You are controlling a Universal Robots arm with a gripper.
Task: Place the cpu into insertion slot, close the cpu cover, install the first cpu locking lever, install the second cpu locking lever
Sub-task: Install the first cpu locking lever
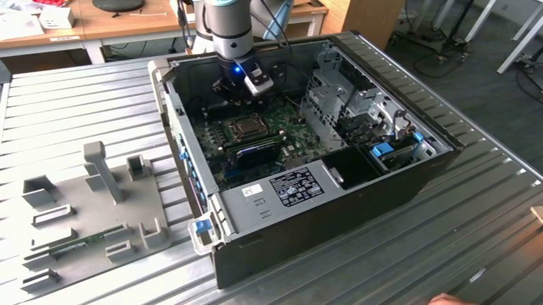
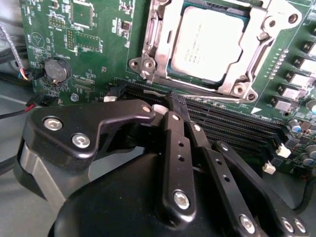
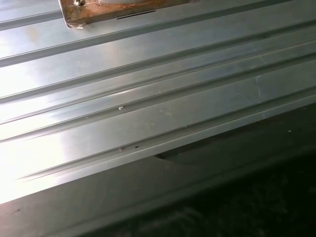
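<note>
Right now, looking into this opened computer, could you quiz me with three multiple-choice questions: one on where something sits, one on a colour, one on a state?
1. Where is the cpu?
A) in the insertion slot
B) on the ribbed table
C) in the robot's grip

2. What colour is the circuit board?
A) red
B) green
C) white

3. How is the cpu cover?
A) standing upright
B) lying flat around the cpu
C) taken off

Answers:
1 A, because the second wrist view shows the chip seated in the socket.
2 B, because the board is green in the exterior and second wrist views.
3 B, because the silver frame lies flat over the chip's edges.
</note>
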